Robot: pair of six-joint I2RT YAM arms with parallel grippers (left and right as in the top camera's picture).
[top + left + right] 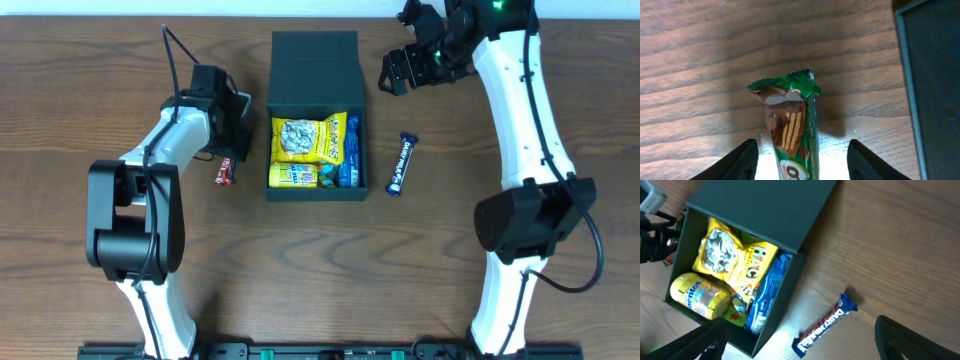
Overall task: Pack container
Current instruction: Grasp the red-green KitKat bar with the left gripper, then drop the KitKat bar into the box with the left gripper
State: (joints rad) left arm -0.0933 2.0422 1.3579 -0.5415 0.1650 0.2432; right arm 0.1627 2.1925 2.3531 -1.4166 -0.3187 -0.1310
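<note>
container [316, 65] sits mid-table on my overhead feed, a dark square box with its flap lid laid open toward the far edge. starting from the left: the left gripper [232, 152] is low over the wood, just left of the box. its fingers [747, 160] are spread, one on each side of a green-and-brown snack packet [792, 130] that lies flat on the table [80, 80]. on the left wrist feed i see a gap between the packet and each finger, so nothing is gripped. the box wall shows at the right edge of that feed. inside the box i can make out a yellow bag [300, 138] at the far left, a yellow mentos tub [700, 296] at the near left, and a blue packet [350, 152] along the right wall. just right of the box, apart from it, a blue chocolate bar [402, 163] lies on the wood. furthest right, the right gripper [392, 72] hangs above the table beside the lid's right edge, fingers wide apart and empty. its wrist feed looks down on the open box and the bar.
</note>
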